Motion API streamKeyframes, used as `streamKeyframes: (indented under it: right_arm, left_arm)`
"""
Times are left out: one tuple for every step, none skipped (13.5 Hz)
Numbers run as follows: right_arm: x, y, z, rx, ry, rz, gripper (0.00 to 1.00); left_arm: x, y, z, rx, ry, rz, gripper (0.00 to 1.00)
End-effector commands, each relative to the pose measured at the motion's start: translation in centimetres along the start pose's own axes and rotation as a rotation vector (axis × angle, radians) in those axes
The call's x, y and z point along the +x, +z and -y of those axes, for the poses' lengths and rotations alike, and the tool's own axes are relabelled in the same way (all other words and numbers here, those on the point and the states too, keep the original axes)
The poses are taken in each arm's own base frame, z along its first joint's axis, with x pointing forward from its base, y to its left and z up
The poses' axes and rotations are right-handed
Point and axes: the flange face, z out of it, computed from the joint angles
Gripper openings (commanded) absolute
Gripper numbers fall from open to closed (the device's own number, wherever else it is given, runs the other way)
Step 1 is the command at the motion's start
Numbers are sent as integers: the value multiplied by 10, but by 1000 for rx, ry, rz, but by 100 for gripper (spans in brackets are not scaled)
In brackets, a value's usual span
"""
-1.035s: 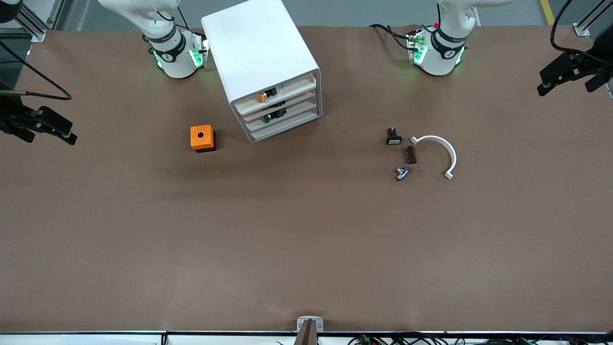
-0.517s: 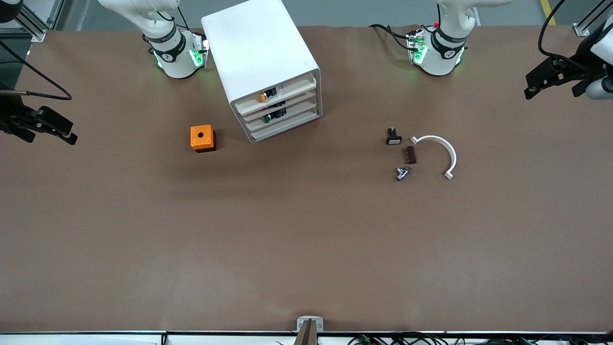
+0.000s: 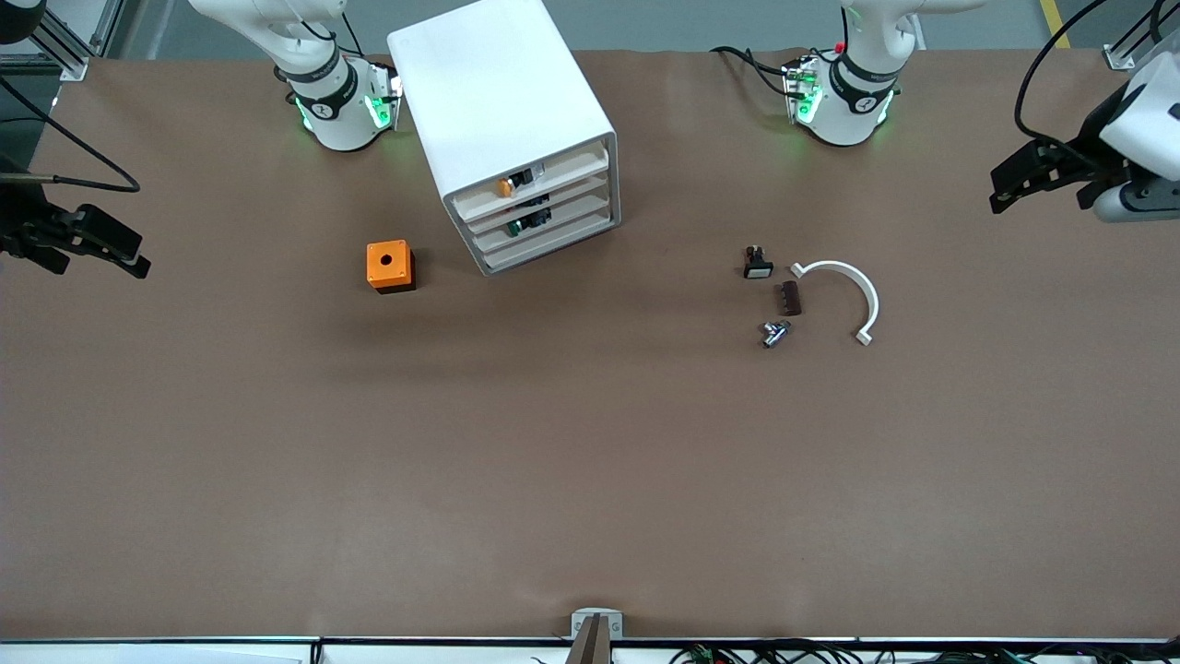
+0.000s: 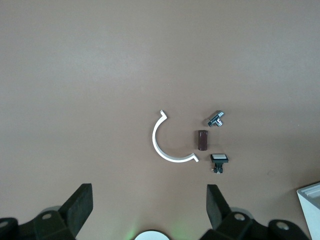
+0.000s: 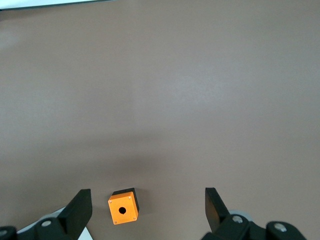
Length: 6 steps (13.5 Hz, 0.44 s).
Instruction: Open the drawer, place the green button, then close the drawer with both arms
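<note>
Resting in drawer (image 3: 544,219), button (image 3: 514,226); well apart from left gripper (image 3: 1009,184)

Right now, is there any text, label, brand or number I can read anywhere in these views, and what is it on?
None can be read.
Dark round marks on the arm bases: too small to make out.
Cabinet, orange box, button in the drawer: no lettering visible.

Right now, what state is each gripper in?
Left gripper: open, holding nothing, up over the table's left-arm end.
Right gripper: open, holding nothing, up over the table's right-arm end.
</note>
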Motion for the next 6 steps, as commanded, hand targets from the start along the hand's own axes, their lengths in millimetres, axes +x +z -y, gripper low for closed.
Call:
streamKeyframes:
  right_arm:
    - [-4, -3, 1, 2, 7, 2, 100]
    - [-4, -4, 1, 2, 8, 1, 100]
    - [-4, -3, 1, 2, 9, 2, 100]
    - [-4, -4, 0, 2, 10, 1, 100]
    - [-4, -4, 0, 1, 8, 1, 100]
    - [-4, -4, 0, 1, 8, 1, 100]
  left_arm:
    - [-11, -5, 12, 24, -16, -32, 100]
    - [-10, -8, 17, 21, -27, -39, 100]
    - [-9, -9, 19, 19, -31, -41, 100]
    - [-9, -9, 19, 21, -30, -42, 100]
    - [-9, -9, 18, 22, -30, -42, 100]
    - [-9, -9, 14, 22, -25, -42, 100]
